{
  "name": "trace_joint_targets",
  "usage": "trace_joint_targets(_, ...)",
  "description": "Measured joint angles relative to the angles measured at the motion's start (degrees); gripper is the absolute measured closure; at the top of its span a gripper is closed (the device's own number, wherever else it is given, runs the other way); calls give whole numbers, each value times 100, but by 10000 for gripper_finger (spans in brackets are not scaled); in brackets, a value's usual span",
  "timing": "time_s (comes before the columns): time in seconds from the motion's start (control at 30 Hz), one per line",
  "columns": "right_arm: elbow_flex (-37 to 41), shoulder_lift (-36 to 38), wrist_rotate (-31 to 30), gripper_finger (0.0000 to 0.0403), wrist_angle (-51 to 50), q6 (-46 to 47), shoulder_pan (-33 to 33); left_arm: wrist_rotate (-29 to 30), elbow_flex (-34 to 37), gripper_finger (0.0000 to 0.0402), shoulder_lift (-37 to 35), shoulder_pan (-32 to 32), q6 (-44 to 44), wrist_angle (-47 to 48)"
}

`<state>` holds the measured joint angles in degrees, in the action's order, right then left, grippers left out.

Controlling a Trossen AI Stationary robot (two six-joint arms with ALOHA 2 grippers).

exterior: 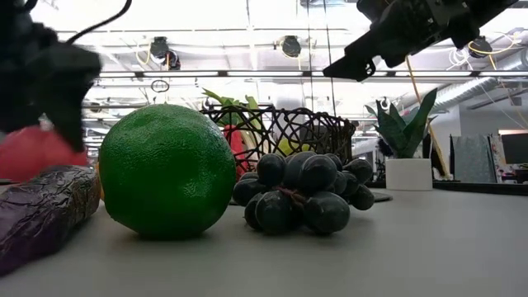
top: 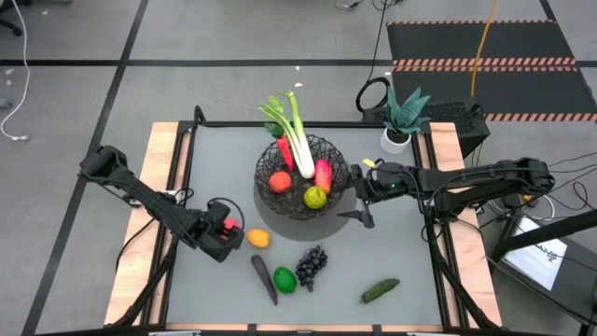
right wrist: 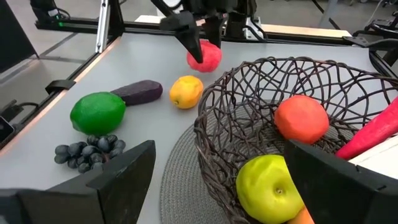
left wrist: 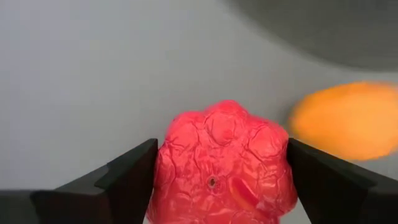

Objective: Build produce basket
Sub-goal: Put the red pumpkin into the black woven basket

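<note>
The black wire basket stands at the table's far middle on a grey mat. It holds a leek, an orange-red fruit, a yellow-green fruit and a red-pink piece. Left of it, my left gripper points steeply down over a bumpy red fruit held above the table, and is shut on it. An orange fruit lies just beside it. My right gripper hangs open, with nothing in it, above the table at the basket's right side. My left gripper has the bumpy red fruit between its two fingers, one finger against each of two opposite sides. The fingers come from above, slanting down from the table's left. The fruit is a little above the table.
On the near half of the table lie a purple eggplant, a green fruit, dark grapes and a cucumber. A potted plant stands at the far right corner. Wooden rails run along the table's left and right edges.
</note>
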<state>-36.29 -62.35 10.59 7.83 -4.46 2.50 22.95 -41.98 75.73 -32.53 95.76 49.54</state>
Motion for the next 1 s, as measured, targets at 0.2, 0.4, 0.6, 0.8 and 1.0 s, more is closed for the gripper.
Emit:
trace_joint_targets(0.2, 0, 0, 0, 55, 87, 58, 0, 820, -717, 83, -51, -3, -1137, -5)
trace_joint_targets(0.4, 0, 0, 0, 55, 90, 67, 0, 1509, -1452, 71, -51, 4, -2807, -35)
trace_joint_targets(0.6, 0, 0, 0, 55, 90, 67, 0, 1931, -1873, 68, -51, 40, -4677, -39)
trace_joint_targets(0.8, 0, 0, 0, 55, 88, 62, -2, 2299, -2023, 67, -54, 225, -5754, -177)
trace_joint_targets(1.0, 0, 0, 0, 55, 88, -43, -2, 2289, -2023, 67, -32, 289, -7716, -1001)
